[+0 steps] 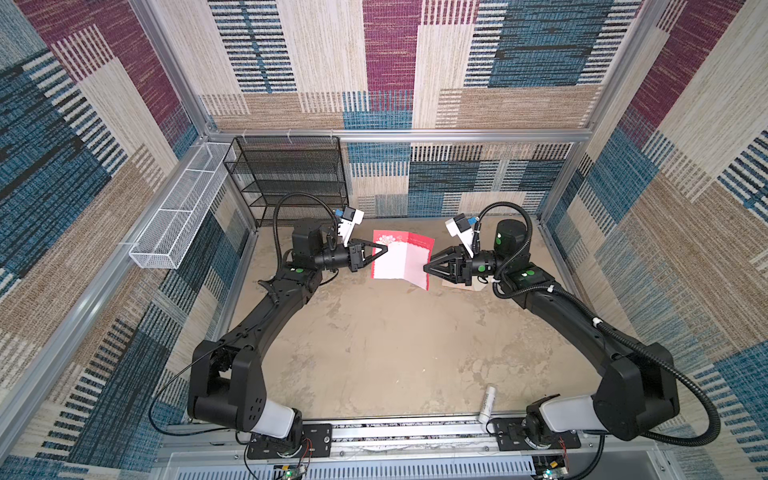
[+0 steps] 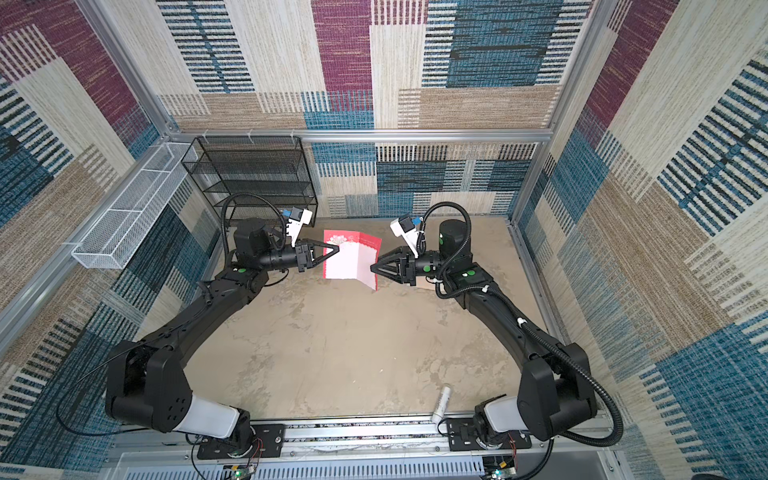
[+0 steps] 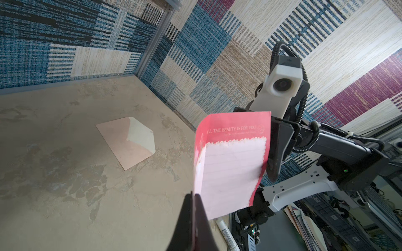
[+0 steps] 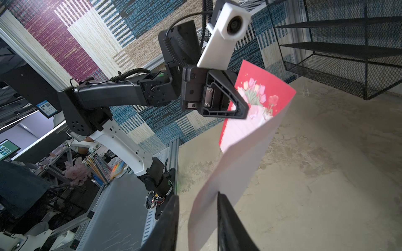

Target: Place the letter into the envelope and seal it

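Between my two grippers, in the upper middle of both top views, the letter (image 1: 400, 259) hangs clear of the table, bent along an upright crease. My left gripper (image 1: 386, 249) has its jaws pressed together on the letter's left edge. The left wrist view shows the black fingers pinching the pale pink ruled paper, near its red scalloped border. My right gripper (image 1: 424, 267) stands at the opposite edge with its jaws apart. In the right wrist view the plain white back of the sheet runs down between them, against one finger and with a clear gap to the other.

The envelope (image 3: 127, 144) lies flat on the table, centre left in the left wrist view. It is a peach-tan paper rectangle with its pointed flap open and the cream lining showing. The letter is outside it.

The table (image 1: 374, 353) is sandy and mottled, like rough plaster. A white cylindrical tube (image 1: 487, 402) lies at the lower right by the front rail. A black mesh shelf rack (image 1: 291, 178) stands against the back wall at upper left, and a long white wire-mesh tray (image 1: 174, 220) hangs on the left wall.
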Controlling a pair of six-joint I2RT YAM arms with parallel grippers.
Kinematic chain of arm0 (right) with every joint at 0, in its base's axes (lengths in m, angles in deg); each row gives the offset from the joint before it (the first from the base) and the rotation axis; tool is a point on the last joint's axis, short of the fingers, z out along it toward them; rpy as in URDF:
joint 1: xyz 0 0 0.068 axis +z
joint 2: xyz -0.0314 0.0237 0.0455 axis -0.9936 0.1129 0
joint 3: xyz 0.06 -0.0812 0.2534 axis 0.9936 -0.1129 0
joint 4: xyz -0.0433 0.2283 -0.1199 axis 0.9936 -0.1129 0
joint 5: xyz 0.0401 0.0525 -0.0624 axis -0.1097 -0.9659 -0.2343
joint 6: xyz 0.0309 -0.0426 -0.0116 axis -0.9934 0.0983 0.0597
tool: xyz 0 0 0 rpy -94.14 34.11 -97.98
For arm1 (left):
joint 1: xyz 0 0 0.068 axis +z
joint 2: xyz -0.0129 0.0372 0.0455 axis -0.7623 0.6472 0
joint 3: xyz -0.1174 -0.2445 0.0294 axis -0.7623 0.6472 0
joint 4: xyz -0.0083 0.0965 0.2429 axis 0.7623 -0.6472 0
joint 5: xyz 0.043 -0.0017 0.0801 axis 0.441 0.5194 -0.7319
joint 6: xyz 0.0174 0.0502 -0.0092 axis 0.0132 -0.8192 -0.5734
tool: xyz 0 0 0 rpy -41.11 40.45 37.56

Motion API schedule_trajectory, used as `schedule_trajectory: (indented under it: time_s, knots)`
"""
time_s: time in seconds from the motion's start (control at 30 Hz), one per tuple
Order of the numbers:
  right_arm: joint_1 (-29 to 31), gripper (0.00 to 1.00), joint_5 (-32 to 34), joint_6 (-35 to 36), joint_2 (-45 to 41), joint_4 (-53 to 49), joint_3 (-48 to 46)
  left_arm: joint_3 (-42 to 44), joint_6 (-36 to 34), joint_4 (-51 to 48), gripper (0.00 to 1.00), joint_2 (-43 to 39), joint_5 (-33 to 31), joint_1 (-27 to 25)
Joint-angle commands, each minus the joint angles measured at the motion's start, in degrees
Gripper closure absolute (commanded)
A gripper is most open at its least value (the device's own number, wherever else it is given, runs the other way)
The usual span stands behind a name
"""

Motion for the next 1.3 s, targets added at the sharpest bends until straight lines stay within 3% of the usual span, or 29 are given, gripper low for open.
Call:
schedule_trajectory:
  time_s: [0.0, 0.23, 0.33, 0.67, 0.93, 1.13, 1.27]
  knots:
    - [0.71, 0.61, -1.74, -1.38, 0.82, 3.21, 1.4, 0.0, 1.0, 2.22, 1.0, 0.49, 1.23, -0.05]
    - [2.71, 0.47, -2.77, -1.49, 2.07, 1.05, 4.2, 0.04, 1.79, 2.85, 1.0, 1.12, 0.27, 0.04]
    - [2.34, 0.44, -0.5, 3.83, 0.98, -6.38, 5.12, -0.48, 1.67, 2.83, 1.0, 0.79, 0.59, 0.02]
    - [-7.55, 0.51, 9.1, 6.55, -5.08, -9.81, 0.04, -1.21, 0.74, 0.72, 1.0, -1.11, 3.35, 0.41]
    - [-12.85, 0.58, 23.27, 3.95, -5.28, -4.94, -4.07, -0.88, 1.05, -0.27, 1.0, -2.98, 4.8, 0.29]
    - [-12.55, 0.63, 22.77, 1.92, 1.57, -0.36, -2.76, -0.1, 3.69, 2.28, 1.0, -3.71, 6.15, 0.11]
    - [-9.74, 0.63, 18.6, 3.87, 5.24, -1.5, 1.95, 0.19, 4.21, 2.69, 1.0, -3.72, 5.81, 0.03]
